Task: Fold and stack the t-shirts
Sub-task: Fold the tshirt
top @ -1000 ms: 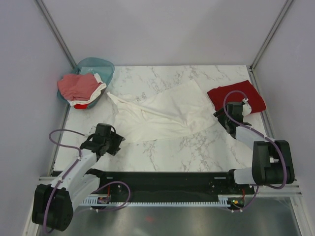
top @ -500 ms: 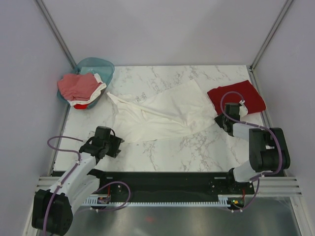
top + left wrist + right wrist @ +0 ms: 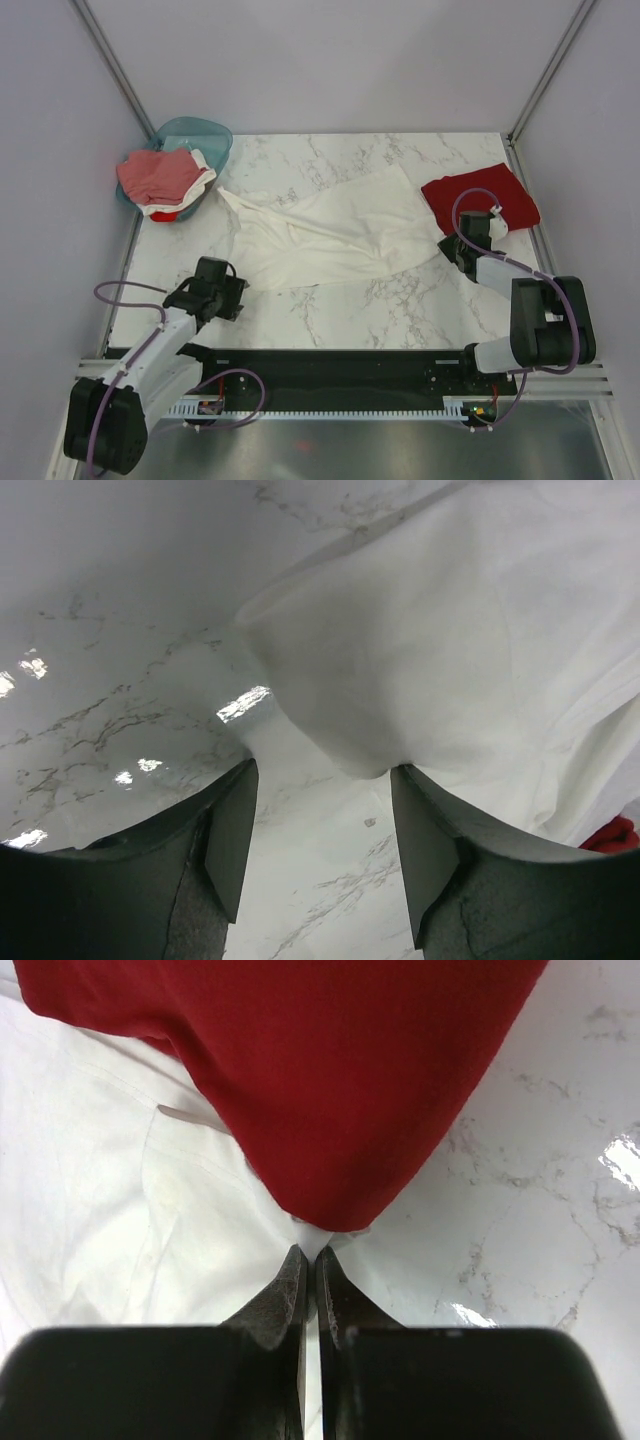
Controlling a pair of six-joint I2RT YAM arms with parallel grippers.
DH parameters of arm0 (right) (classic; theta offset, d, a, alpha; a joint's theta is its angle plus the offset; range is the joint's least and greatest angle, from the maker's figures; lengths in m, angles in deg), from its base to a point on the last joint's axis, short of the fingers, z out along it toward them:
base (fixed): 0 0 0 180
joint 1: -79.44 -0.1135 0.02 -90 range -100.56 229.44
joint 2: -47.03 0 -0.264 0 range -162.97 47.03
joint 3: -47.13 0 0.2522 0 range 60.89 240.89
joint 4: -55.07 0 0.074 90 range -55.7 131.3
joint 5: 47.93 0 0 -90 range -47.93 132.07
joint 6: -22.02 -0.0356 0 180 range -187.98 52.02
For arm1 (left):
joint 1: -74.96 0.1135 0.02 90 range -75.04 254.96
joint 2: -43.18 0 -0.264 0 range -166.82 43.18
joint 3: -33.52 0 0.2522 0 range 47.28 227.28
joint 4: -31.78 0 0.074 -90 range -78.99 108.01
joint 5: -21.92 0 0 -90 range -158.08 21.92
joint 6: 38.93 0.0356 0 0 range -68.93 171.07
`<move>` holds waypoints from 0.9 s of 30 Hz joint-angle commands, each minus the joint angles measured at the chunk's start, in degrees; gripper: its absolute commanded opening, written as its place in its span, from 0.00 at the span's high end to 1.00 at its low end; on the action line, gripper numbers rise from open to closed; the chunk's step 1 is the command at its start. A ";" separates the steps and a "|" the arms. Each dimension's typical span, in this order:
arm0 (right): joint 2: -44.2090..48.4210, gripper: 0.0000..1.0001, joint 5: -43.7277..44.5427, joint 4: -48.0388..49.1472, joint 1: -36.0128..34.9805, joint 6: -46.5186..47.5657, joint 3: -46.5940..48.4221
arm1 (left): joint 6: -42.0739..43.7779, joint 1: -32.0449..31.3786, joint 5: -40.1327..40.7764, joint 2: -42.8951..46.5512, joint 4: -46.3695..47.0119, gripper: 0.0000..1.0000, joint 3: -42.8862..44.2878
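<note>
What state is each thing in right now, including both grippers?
white t-shirt: unfolded, spread out and crumpled.
dark red t-shirt: folded, its corner lying over the white one.
pinkish-red and white t-shirts: heaped in the teal basket.
left gripper: open, holding nothing.
right gripper: shut, tips at the white t-shirt's edge.

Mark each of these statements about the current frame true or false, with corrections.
1. The left gripper has its jaws open. True.
2. The dark red folded cotton t-shirt lies inside the teal translucent plastic basket. False: it lies on the white marble-patterned table, far right; the basket holds pinkish-red and white clothes.
3. The right gripper has its jaws closed on a corner of the large white cotton t-shirt. True.
4. The large white cotton t-shirt is neatly folded. False: it lies spread out and rumpled.
</note>
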 commanded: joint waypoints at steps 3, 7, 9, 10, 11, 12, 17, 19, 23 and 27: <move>1.71 1.00 0.45 -0.11 -0.06 0.48 -0.61 | -5.73 -0.30 6.86 4.05 0.01 0.35 -1.02; 2.50 1.00 0.63 -0.20 0.03 0.39 -0.87 | -7.57 -0.30 7.92 5.46 0.71 0.37 -1.46; 3.29 1.00 0.72 -0.20 -0.06 0.39 -1.22 | -8.10 -0.30 7.92 4.59 1.59 0.38 -1.64; 3.55 1.00 0.72 -0.20 -0.06 0.39 -1.31 | -8.54 -0.30 7.92 3.97 1.68 0.38 -1.64; 3.64 1.00 0.89 -0.20 -0.06 0.39 -1.31 | -8.90 -0.30 7.83 3.44 2.02 0.39 -1.55; 4.08 1.00 0.89 -0.29 -0.06 0.48 -1.40 | -8.90 -0.30 7.57 2.05 2.20 0.39 -1.47; 4.52 1.00 1.07 -0.38 -0.06 0.48 -1.49 | -9.60 -0.30 7.13 -2.01 4.13 0.56 -1.99; 4.87 1.00 1.07 -0.64 -0.06 0.48 -1.49 | -9.34 -0.30 7.83 -3.41 5.54 0.87 -1.91; 7.15 1.00 0.90 -2.22 -0.06 1.44 -0.96 | -6.18 -0.13 10.64 -3.51 5.37 0.98 1.07; 10.49 1.00 0.02 -5.03 -0.41 2.24 1.40 | -0.74 2.06 10.91 -3.15 3.35 0.98 6.43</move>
